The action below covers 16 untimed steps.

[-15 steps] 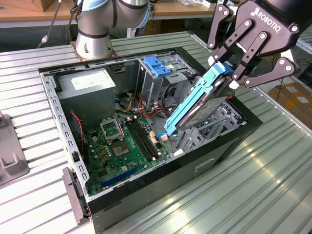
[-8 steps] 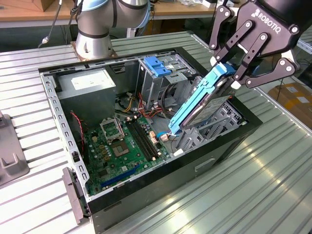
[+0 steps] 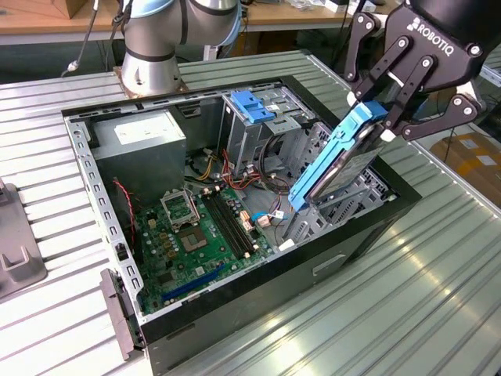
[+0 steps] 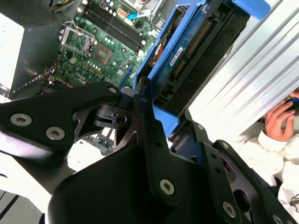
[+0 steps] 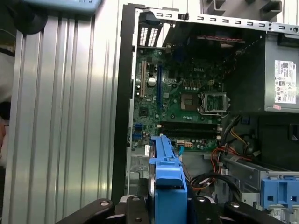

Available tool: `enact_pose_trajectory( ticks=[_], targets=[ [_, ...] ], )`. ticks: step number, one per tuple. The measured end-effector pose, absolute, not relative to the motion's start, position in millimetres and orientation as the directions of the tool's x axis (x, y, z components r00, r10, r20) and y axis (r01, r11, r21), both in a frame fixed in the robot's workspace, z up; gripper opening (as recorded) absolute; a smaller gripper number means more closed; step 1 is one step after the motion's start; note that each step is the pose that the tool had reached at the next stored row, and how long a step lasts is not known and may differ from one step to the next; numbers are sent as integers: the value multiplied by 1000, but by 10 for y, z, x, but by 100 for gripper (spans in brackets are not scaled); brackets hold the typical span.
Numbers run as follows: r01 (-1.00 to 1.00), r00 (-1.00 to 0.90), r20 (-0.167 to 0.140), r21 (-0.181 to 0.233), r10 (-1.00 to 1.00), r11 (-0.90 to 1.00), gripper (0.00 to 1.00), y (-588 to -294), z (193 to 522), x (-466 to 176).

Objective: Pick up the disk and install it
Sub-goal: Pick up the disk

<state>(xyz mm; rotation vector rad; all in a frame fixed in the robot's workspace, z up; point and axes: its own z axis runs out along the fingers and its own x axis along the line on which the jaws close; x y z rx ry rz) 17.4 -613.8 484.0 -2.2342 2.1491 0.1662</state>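
Disk (image 3: 335, 163) in the exterior view hangs tilted over the open computer case (image 3: 258, 313), at about three o'clock of the opening. Its lower end dips among the grey metal bays (image 3: 329, 215) and its upper end leans out toward one o'clock; whether the lower end touches the bays cannot be told. The gripper (image 3: 381, 117) reaches in from two o'clock, its black fingers (image 3: 407, 82) drawn narrow and pinching the upper end of the blue rail from both sides. The arm's base (image 3: 153, 47) stands on the ribbed table (image 3: 438, 266) at eleven o'clock of the case, and the motherboard (image 3: 196, 235) lies on the case floor toward seven o'clock. In the second wrist view the fingers (image 4: 147, 121) are clamped on the rail's end tab, and the disk (image 4: 187, 51) stretches away from them over the motherboard (image 4: 98, 51) with its connector edge showing; a person's hand (image 4: 278, 119) is beyond the table. In the first wrist view the disk (image 5: 167, 182) is seen edge-on, gripped between the fingers (image 5: 133, 210), with the power supply (image 5: 280, 79) beyond the motherboard (image 5: 187, 98)
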Motion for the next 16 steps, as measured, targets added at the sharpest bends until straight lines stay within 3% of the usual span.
enact_pose_trajectory(
  ticks=[4, 16],
  targets=[
    [-999, 42, -100, -11, -994, -41, 37, -6138, 4836, 174],
    [-1000, 24, -100, -14, -995, -23, 37, -6138, 4820, 245]
  ],
)
